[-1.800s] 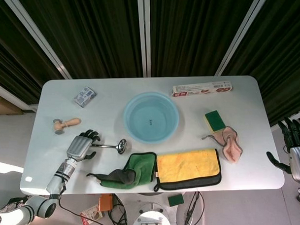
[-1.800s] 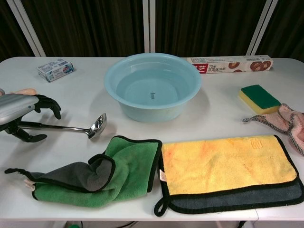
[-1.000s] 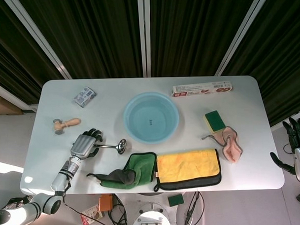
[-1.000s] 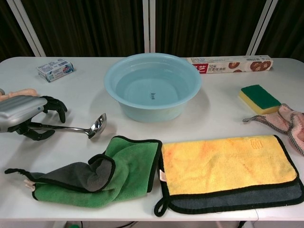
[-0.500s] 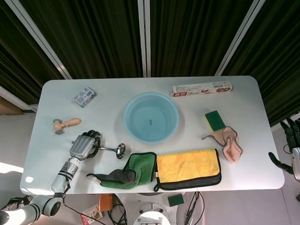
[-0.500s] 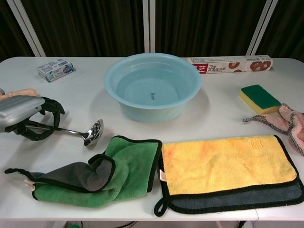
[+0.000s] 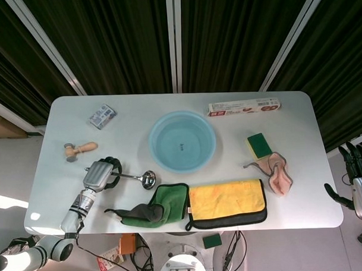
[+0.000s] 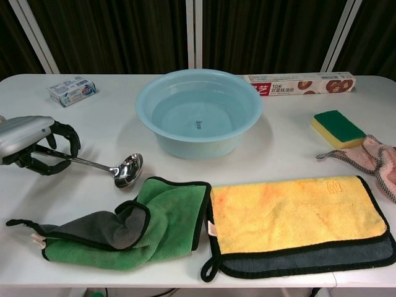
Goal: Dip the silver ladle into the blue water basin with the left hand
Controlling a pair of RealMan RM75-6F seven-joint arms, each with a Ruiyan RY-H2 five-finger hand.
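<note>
Your left hand (image 8: 34,145) grips the ladle (image 8: 99,166) by its handle at the table's (image 7: 299,125) 8 o'clock side, dark fingers (image 8: 67,137) curled around the thin metal shaft so that it runs between them and the thumb below. From the hand (image 7: 98,174) the ladle (image 7: 135,178) points toward 3 o'clock, its shiny bowl sticking out well past the fingertips. In the chest view the handle slopes down from the hand to the bowl, which sits at or just above the tabletop; you cannot tell whether it touches. The bowl lies near the 8 o'clock side of the blue basin (image 7: 182,141), apart from its wall, and just beside the upper edge of the green cloth (image 7: 154,206). The basin (image 8: 199,111) holds water and stands at the table's centre.

Your right hand (image 7: 360,183) hangs off the table's 4 o'clock corner, its dark fingers spread upward and holding nothing.

A yellow cloth (image 8: 297,213) lies at 5 o'clock of the basin, touching the green cloth (image 8: 139,223). A sponge (image 8: 338,128) and a pink cloth (image 8: 380,162) sit at 3 o'clock, and a long box (image 8: 300,83) at 1 o'clock.
</note>
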